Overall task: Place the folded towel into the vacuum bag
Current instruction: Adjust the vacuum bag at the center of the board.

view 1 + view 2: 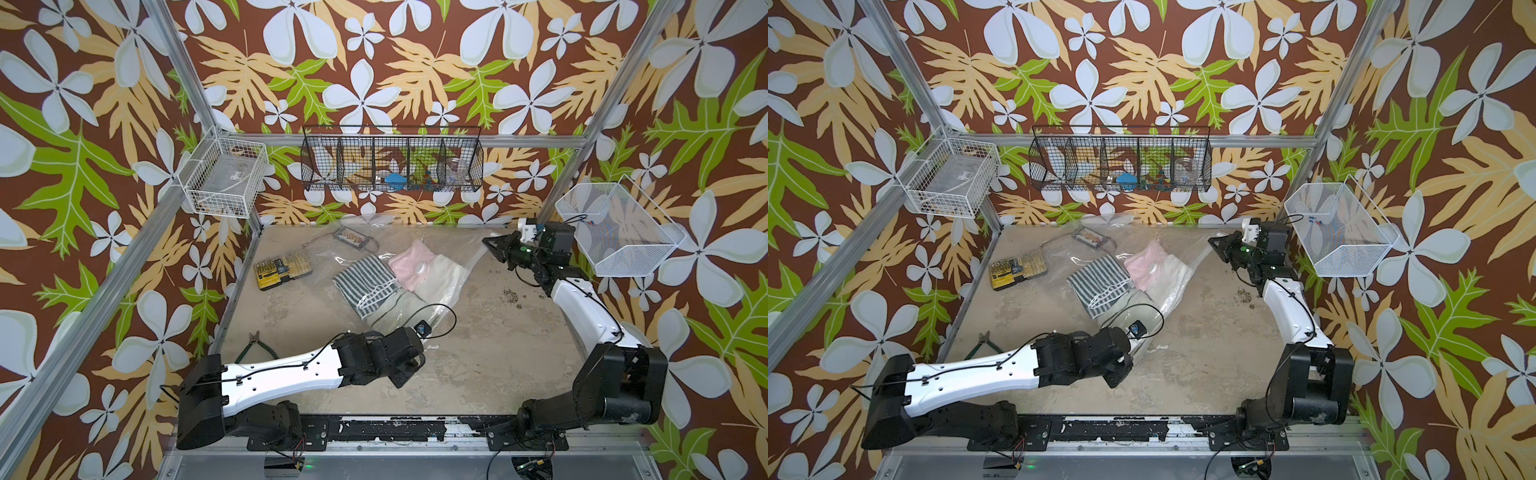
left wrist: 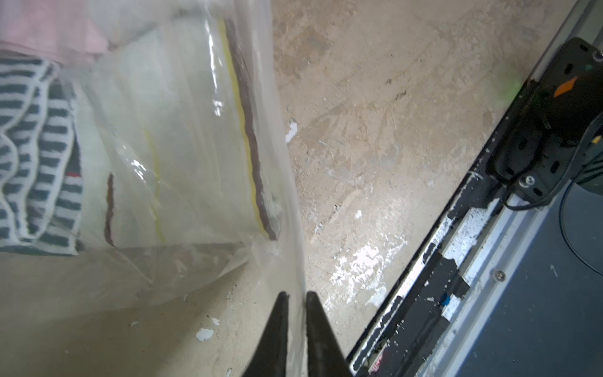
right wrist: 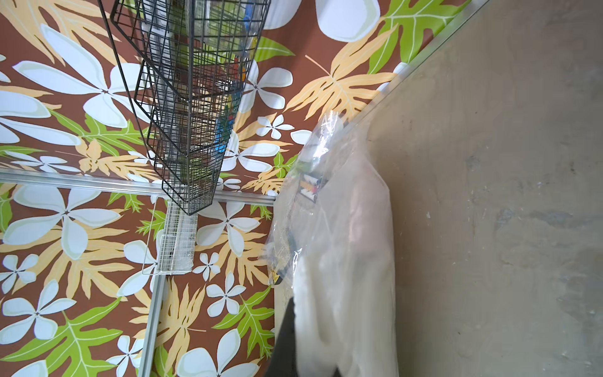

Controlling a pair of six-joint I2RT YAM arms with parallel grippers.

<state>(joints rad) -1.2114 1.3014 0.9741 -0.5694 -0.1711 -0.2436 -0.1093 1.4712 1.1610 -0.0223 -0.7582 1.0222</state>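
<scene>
The vacuum bag [image 1: 453, 291] lies slantwise across the table, clear and crinkly, its white valve disc [image 1: 419, 269] facing up. Under its film I see folded towels: a grey-and-white striped one [image 1: 363, 282], a pink one [image 1: 409, 259], a cream one [image 1: 442, 272]. A pale towel [image 2: 182, 137] with brown and yellow edge stripes lies nearest my left arm. My left gripper [image 2: 297, 295] sits at the bag's near end, its jaws slightly apart with a fold of film running between them. My right gripper [image 1: 487, 243] holds the far corner raised, shut on the film. One dark finger [image 3: 285, 333] shows beside the bunched plastic.
A yellow-and-black bit case [image 1: 282, 270] and a small black case [image 1: 353, 237] lie at the back left. Green-handled pliers [image 1: 257, 347] lie by the left arm. A white wire basket [image 1: 224, 178], a black wire rack [image 1: 392, 162] and a white mesh basket [image 1: 619, 232] hang on the frame.
</scene>
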